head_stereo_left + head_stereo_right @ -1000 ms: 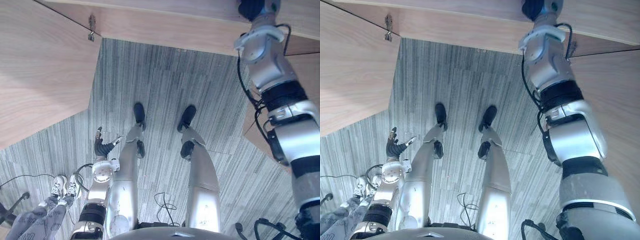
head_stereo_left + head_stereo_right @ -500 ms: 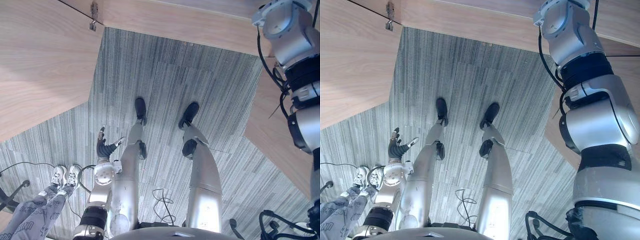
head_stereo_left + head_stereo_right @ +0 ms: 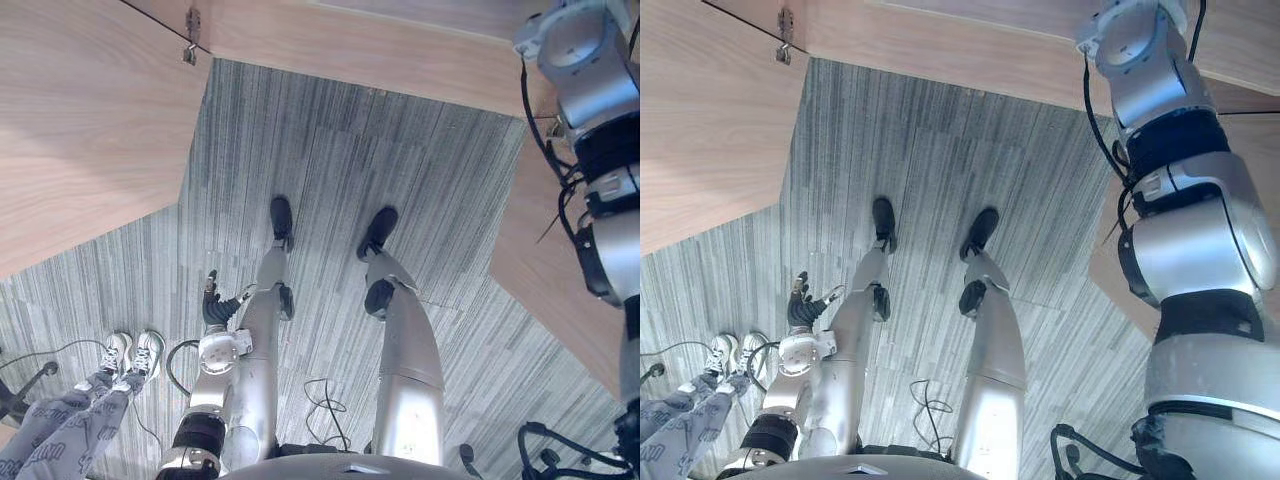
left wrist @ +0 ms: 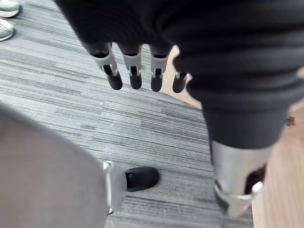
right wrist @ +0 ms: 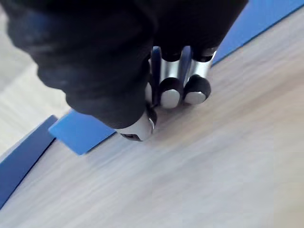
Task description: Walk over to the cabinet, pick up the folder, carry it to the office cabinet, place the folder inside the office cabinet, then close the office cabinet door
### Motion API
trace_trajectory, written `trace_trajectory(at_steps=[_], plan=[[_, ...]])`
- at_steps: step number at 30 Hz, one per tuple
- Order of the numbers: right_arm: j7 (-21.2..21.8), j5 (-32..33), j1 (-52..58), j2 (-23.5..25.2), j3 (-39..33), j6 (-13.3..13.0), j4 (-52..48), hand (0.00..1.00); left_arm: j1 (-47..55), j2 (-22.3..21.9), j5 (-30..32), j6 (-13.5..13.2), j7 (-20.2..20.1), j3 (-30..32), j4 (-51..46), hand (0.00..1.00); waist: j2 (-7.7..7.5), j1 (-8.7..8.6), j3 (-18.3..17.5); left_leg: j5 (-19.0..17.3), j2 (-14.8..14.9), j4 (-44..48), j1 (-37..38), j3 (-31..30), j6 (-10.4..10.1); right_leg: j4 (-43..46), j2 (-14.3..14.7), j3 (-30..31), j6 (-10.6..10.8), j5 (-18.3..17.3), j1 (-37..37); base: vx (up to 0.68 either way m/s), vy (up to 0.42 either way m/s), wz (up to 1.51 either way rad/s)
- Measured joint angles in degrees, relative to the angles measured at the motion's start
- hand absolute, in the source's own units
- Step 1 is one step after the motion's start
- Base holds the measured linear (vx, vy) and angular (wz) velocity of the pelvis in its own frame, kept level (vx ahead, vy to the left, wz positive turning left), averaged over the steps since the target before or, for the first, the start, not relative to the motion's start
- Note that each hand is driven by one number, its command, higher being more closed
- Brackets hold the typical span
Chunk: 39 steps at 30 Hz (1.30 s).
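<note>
The blue folder [image 5: 83,135] lies flat on a light wooden shelf [image 5: 213,166] in the right wrist view. My right hand [image 5: 171,90] rests on top of it, fingers curled with their dark tips down at the folder's edge and the thumb [image 5: 137,126] close beside them, closed against it. A second strip of blue [image 5: 19,159] shows nearby. In the eye views my right arm [image 3: 1160,130] reaches up past the top edge into the cabinet. My left hand [image 3: 213,303] hangs beside my left leg, fingers [image 4: 134,76] straight and holding nothing.
A wooden cabinet door [image 3: 80,130] stands swung open on the left, its hinge [image 3: 192,22] at the top. The cabinet's lower front [image 3: 380,55] runs across the top, another wooden panel [image 3: 550,270] on the right. A person's legs in white shoes [image 3: 130,352] stand at the lower left.
The camera tipped slightly over the last second. My right arm shifted a little at about the same height. My left hand swung a little closer to my left leg.
</note>
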Motion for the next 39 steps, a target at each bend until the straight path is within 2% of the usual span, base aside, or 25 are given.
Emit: trace_trajectory(at_steps=[2, 3, 5, 7, 8, 9, 12, 13, 15, 16, 17, 20, 23, 25, 28, 30, 33, 34, 37, 39], plan=[[-0.69, 1.18, 6.4, 1.74, -5.34, 0.5, -6.12, 1.0, -0.19, -0.14, -0.07, 0.06, 0.07, 0.46, 0.55, 0.0, -0.11, -0.25, 0.07, -2.37, 1.06, 3.89, 0.05, -0.21, -0.01, -0.36, 0.92, 0.14, -0.01, 0.01, 1.84, 0.0, -0.045, -0.31], [-1.93, 2.97, 11.87, 3.24, -8.22, 0.32, -12.66, 1.0, -0.57, -0.05, -0.52, 0.21, 0.11, 0.89, 1.13, 0.0, -0.16, -0.39, 0.09, -4.25, 2.0, 6.9, 0.35, 0.1, 0.0, -0.37, 1.66, 0.63, 0.0, -0.01, 3.09, 0.01, -0.04, -0.37], [-2.28, 5.05, 17.41, 4.26, -10.94, -0.06, -20.77, 1.0, -0.59, -0.03, -0.53, 0.46, 0.1, 1.33, 1.14, 0.0, -0.25, -0.66, 0.14, -5.92, 2.81, 9.42, 0.77, 0.44, 0.03, -0.27, 2.3, 1.11, 0.13, -0.11, 4.2, 0.01, -0.037, -0.33], [-2.2, 7.77, 27.26, 6.63, -15.68, -2.14, -33.39, 1.0, -0.57, 0.12, -0.52, 0.75, -0.04, 1.7, 1.75, 0.0, -0.44, -1.39, 0.25, -8.01, 3.67, 12.39, 2.34, 0.77, 0.1, 0.39, 2.88, 1.63, 0.53, -0.77, 6.48, 0.03, -0.029, -0.23], [-2.13, 7.83, 29.7, 7.52, -16.59, -2.66, -35.99, 1.0, -0.57, 0.3, -0.47, 0.96, -0.16, 1.71, 1.87, 0.0, -0.76, -1.6, 0.43, -8.6, 3.82, 12.99, 3.19, 0.86, 0.08, 0.68, 2.95, 1.8, 0.67, -1.05, 7.37, 0.04, -0.023, -0.19], [-2.03, 7.82, 36.02, 10.29, -19.42, -3.95, -42.64, 1.0, -0.55, 0.69, -0.39, 1.27, -0.38, 1.68, 2.36, 0.0, -1.34, -1.9, 0.74, -9.9, 4.21, 14.6, 5.28, 0.93, 0.09, 1.48, 3.14, 2.15, 0.7, -1.83, 9.63, 0.03, -0.016, -0.13], [-1.79, 7.85, 46.25, 16.41, -23.11, -6.85, -53.01, 1.0, -0.46, 0.67, 0.27, 1.95, -1.15, 1.69, 3.84, 0.0, -1.69, -2.09, 0.76, -11.82, 4.45, 16.21, 9.33, 1.11, 0.03, 2.33, 3.19, 2.7, 1.17, -3.06, 13.71, 0.04, -0.016, -0.08], [-1.64, 7.85, 47.71, 17.44, -23.35, -7.27, -54.39, 1.0, -0.42, 0.68, 0.29, 2.17, -1.3, 1.73, 4.01, 0.0, -1.71, -2.13, 0.76, -12.13, 4.44, 16.25, 10.12, 1.25, -0.03, 2.09, 3.19, 2.78, 1.39, -3.32, 14.4, 0.05, -0.014, -0.13], [-0.33, 7.79, 56.37, 24.62, -23.06, -9.46, -60.96, 1.0, 0.13, 0.67, 0.99, 2.97, -1.6, 2.05, 4.65, 0.0, -1.85, -2.25, 0.69, -13.4, 4.61, 16.04, 15.35, 2.21, 0.08, 0.82, 3.52, 3.34, 2.12, -4.0, 19.49, 0.05, -0.009, -0.16], [0.17, 7.79, 58.32, 26.31, -22.82, -9.75, -61.92, 1.0, 0.45, 0.67, 1.44, 3.03, -1.74, 2.13, 4.62, 0.0, -1.91, -2.23, 0.66, -13.62, 4.74, 16.02, 16.58, 2.49, 0.13, 0.46, 3.68, 3.58, 2.25, -4.01, 20.73, 0.07, -0.006, -0.29], [1.25, 7.72, 63.71, 30.17, -21.02, -10.31, -64.0, 1.0, 1.51, 0.64, 2.6, 3.14, -2.08, 2.71, 5.07, 0.0, -2.49, -2.27, 0.05, -14.57, 5.0, 15.89, 19.99, 3.32, 0.13, -0.82, 4.25, 4.38, 2.57, -3.9, 23.96, 0.06, -0.004, -0.28], [3.18, 6.48, 70.61, 33.69, -17.41, -10.7, -63.78, 1.0, 2.39, 0.66, 3.68, 3.68, -2.74, 4.25, 8.73, 0.0, -4.02, -2.98, -2.35, -14.99, 5.06, 13.9, 24.06, 4.49, 0.06, -3.63, 4.97, 5.21, 2.85, -3.08, 27.73, 0.09, -0.002, -0.25], [5.12, 0.11, 77.47, 35.85, -15.05, -10.69, -59.94, 1.0, 2.35, 1.11, 5.88, 5.11, -2.78, 4.99, 15.23, 0.0, -5.4, -3.34, -6.01, -14.88, 4.83, 10.45, 28.73, 5.84, -0.13, -9.69, 6.27, 6.34, 3.27, -0.73, 32.58, 0.1, 0.005, -0.25], [5.52, -4.61, 79.5, 36.53, -14.38, -10.34, -50.45, 1.0, 2.26, 1.82, 7.76, 6.11, -3.08, 4.85, 19.8, 0.0, -5.53, -4.43, -8.38, -14.45, 4.32, 7.79, 32.35, 5.94, -0.22, -15.93, 7.17, 6.71, 3.72, 2.23, 37.82, 0.13, 0.015, -0.15], [6.25, -9.94, 79.55, 37.02, -14.6, -7.64, -33.51, 1.0, 2.38, 3.3, 9.34, 7.3, -3.2, 4.28, 23.99, 0.0, -5.51, -4.87, -10.43, -14.1, 2.93, 4.8, 36.94, 6.14, 0.03, -24.31, 7.7, 7.89, 4.71, 6.21, 44.43, 0.08, 0.043, -0.1], [6.6, -13.95, 79.55, 37.49, -15.09, -6.12, -26.3, 1.0, 2.74, 4.01, 10.3, 8.03, -3.72, 4.26, 24.75, 0.0, -5.46, -4.82, -10.97, -14.09, 2.21, 4.09, 38.71, 6.1, 0.06, -27.13, 7.46, 8.31, 5.06, 7.67, 46.91, 0.03, 0.044, -0.09], [6.74, -16.06, 80.07, 39.07, -16.23, -4.24, -16.86, 1.0, 3.97, 4.97, 10.99, 8.43, -3.96, 4.26, 26.24, 0.0, -5.44, -4.69, -13.03, -14.15, 1.37, 3.2, 41.31, 5.78, 0.05, -29.25, 7.11, 9.38, 5.41, 8.82, 49.6, -0.01, 0.043, -0.12], [6.82, -16.05, 80.17, 39.74, -17.21, -4.13, -14.17, 0.0, 4.75, 4.99, 11.48, 8.46, -4.04, 4.35, 26.51, 0.0, -5.4, -4.84, -13.87, -14.16, 0.95, 2.57, 42.56, 5.79, 0.04, -29.86, 6.89, 9.62, 5.5, 9.02, 50.69, -0.03, 0.036, -0.13], [7.24, -16.05, 81.22, 39.71, -18.96, -3.92, -9.33, 0.0, 5.62, 4.79, 11.57, 8.46, -4.34, 4.41, 27.0, 0.0, -5.39, -4.83, -15.5, -14.48, 0.23, 1.21, 44.64, 5.83, -0.49, -30.29, 6.27, 10.28, 5.97, 8.65, 52.2, -0.06, 0.047, -0.1], [7.27, -16.05, 82.08, 39.7, -21.05, -2.74, -5.2, 0.0, 6.52, 4.47, 11.57, 8.41, -4.7, 4.57, 27.6, 0.0, -5.7, -4.82, -17.31, -14.34, -0.93, -0.91, 46.75, 5.5, -0.72, -30.65, 5.79, 11.99, 5.89, 8.43, 52.75, -0.07, 0.045, -0.26]])
